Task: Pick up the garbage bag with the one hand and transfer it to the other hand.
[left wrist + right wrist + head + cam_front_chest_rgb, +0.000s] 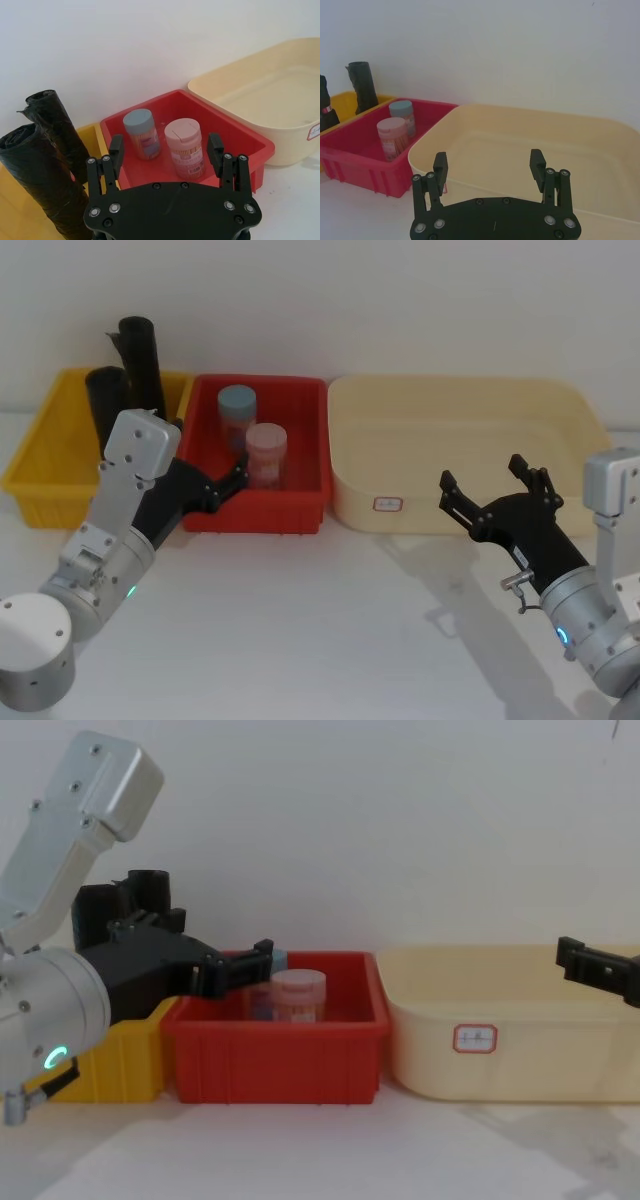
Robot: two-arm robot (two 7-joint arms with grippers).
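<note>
**Both grippers spread wide, bags waiting in their bin**

Two garbage bags are standing in the yellow bin (50,455) on the white table (330,620), against a bare white wall (400,310). The left gripper (234,482) is hovering over the red bin (300,510), wide open and empty. The right gripper (483,472) is hanging equally open and empty by the cream tub (560,400).

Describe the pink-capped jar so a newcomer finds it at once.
On the white table, find the red bin between the yellow bin and the cream tub. Two jars stand in it, just past the left gripper, whose fingers are open. The pink-capped jar is the nearer, right-hand one; the blue-capped jar stands behind it.
</note>
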